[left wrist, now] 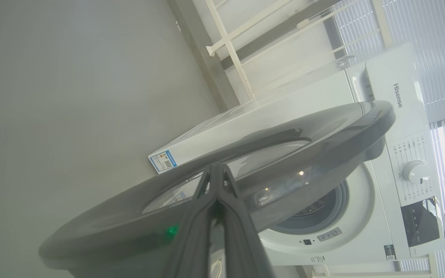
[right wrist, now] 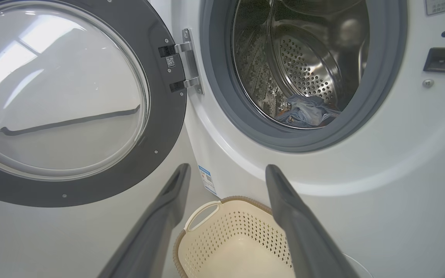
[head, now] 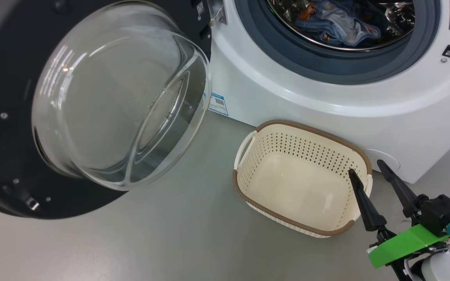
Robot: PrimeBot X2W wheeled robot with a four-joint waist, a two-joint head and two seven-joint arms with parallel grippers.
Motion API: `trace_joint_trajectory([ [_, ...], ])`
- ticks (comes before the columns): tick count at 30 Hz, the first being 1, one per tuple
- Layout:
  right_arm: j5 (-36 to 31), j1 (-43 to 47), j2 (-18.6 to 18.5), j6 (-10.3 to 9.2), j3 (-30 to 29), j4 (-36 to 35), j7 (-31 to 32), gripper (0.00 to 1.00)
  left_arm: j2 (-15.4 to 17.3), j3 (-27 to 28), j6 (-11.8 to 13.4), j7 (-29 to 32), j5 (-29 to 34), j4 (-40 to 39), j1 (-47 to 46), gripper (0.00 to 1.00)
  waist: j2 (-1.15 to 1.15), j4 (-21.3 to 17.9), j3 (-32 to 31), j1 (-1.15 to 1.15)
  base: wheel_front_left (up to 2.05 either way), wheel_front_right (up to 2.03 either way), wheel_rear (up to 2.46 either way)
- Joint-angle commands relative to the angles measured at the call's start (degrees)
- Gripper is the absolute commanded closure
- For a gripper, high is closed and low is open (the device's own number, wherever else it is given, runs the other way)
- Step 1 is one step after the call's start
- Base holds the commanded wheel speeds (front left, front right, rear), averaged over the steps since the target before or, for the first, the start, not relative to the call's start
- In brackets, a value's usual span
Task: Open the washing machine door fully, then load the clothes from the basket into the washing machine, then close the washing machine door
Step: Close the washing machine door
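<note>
The washing machine (head: 326, 97) stands with its door (head: 104, 105) swung wide open to the left, the glass bulge facing me. Light-blue clothes (head: 338, 23) lie inside the steel drum, also seen low in the drum (right wrist: 307, 112) in the right wrist view. The cream basket (head: 301, 177) sits on the floor in front of the machine and holds nothing. My right gripper (head: 365, 168) is open, its fingers above the basket's right rim. My left gripper (left wrist: 216, 170) is shut with nothing in it, its tips close to the door's outer black rim (left wrist: 323, 143).
Grey floor (head: 170, 242) spreads in front of the machine and left of the basket. The open door (right wrist: 72, 100) overhangs the floor on the left. A white rail frame (left wrist: 238, 46) stands behind the machine.
</note>
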Motion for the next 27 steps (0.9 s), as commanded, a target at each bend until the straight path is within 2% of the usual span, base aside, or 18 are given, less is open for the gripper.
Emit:
trace_joint_trajectory([
  [1, 0.2, 0.7, -0.2, 0.26, 0.7, -1.2, -0.5, 0.00, 2.4, 1.2, -0.1, 1.8, 0.7, -2.8, 0.0, 1.00, 0.00, 0.0, -0.4, 0.00, 0.00, 0.00, 0.00],
  [9, 0.6, 2.3, 0.3, 0.26, 0.0, -1.2, -0.5, 0.00, 1.9, 0.7, -0.1, 7.4, 2.4, -9.3, 2.7, 1.00, 0.00, 0.0, -3.0, 0.00, 0.00, 0.00, 0.00],
  [19, 0.8, 4.8, 1.0, 0.26, -1.9, -1.1, -0.5, 0.00, -0.4, 0.8, -0.1, 12.5, 2.4, -17.0, 5.6, 1.00, 0.00, -0.5, -6.1, 0.00, 0.00, 0.00, 0.00],
  [27, 0.7, 6.2, 1.9, 0.26, -3.4, -1.0, -0.5, 0.00, -3.1, 0.3, -0.1, 16.8, 1.8, -22.9, 6.9, 1.00, 0.00, -2.7, -7.6, 0.00, 0.00, 0.00, 0.00],
])
